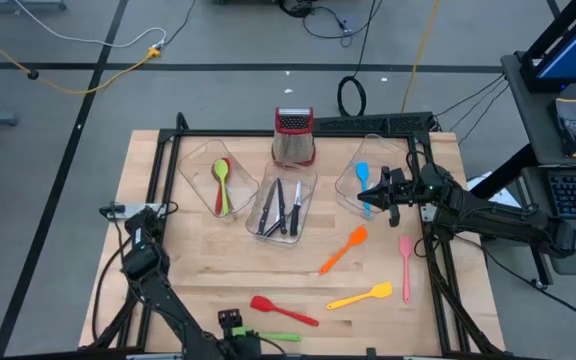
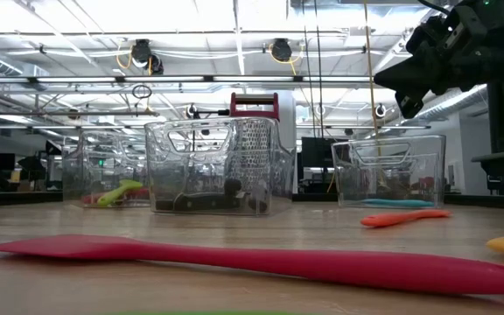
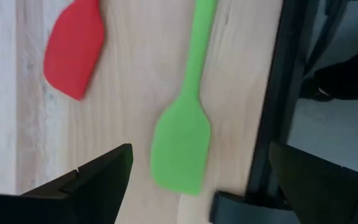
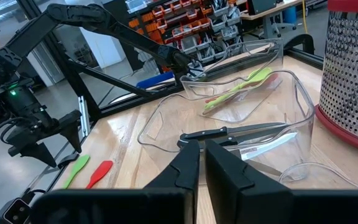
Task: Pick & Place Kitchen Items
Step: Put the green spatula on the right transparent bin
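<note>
A green spatula [image 3: 180, 143] lies flat on the wood by the table's near edge [image 1: 273, 336]. My left gripper [image 3: 197, 186] hovers open above it, pointing down, one finger on each side of the blade without touching. A red spatula [image 3: 73, 50] lies just beyond it [image 1: 283, 310]. Yellow [image 1: 361, 296], orange [image 1: 343, 250] and pink [image 1: 406, 268] spatulas lie on the table's right half. My right gripper [image 1: 368, 192] hangs shut and level above the right tub [image 1: 353, 170], which holds a blue utensil [image 1: 362, 180].
The left tub [image 1: 203, 165] holds a green and a red spoon, and the middle tub [image 1: 303, 195] holds black-handled knives [image 4: 229, 134]. A steel grater with a red top [image 1: 294, 137] stands behind them. The black frame rail [image 3: 278, 93] runs close beside the green spatula.
</note>
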You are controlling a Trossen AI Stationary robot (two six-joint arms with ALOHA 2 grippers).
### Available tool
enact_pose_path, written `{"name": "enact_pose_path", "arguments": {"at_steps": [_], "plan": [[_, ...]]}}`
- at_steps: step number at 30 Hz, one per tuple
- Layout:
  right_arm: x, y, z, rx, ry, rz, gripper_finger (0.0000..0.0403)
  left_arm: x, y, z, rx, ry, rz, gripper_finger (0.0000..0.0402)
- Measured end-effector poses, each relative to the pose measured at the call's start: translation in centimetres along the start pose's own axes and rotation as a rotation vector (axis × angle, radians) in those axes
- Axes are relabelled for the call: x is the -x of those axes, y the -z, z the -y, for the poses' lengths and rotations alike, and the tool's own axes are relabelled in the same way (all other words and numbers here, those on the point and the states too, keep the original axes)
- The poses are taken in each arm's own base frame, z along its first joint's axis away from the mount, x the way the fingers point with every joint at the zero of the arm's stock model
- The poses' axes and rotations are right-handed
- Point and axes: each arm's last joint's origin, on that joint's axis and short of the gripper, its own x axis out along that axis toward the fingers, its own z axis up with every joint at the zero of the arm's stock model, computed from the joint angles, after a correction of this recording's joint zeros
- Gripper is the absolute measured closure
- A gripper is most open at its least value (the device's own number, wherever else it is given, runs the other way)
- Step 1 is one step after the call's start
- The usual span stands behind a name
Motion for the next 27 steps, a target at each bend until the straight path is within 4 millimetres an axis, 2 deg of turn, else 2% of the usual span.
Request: {"name": "enact_pose_path", "arguments": {"at_steps": [8, 13, 17, 21, 27], "plan": [[0.0, 0.0, 0.0, 0.0, -0.003, -0.001, 0.0385, -0.7, -0.7, -0.6, -0.047, 0.005, -0.02, 0.0021], [0.0, 0.1, 0.0, -0.006, 0.0, -0.012, 0.0385, -3.3, -0.1, -0.9, -0.039, 0.031, -0.048, 0.0015], [0.0, 0.3, 0.1, -0.011, 0.003, -0.021, 0.0385, -6.0, 0.5, -1.2, -0.046, 0.115, -0.064, 0.0033], [0.0, 1.4, 0.4, -0.029, 0.011, -0.048, 0.0385, -7.1, 0.7, -1.8, -0.088, 0.14, -0.068, 0.0094], [0.2, 3.2, 0.9, -0.075, 0.024, -0.086, 0.0385, -7.2, 0.0, -2.0, -0.208, 0.13, -0.009, 0.0253]]}}
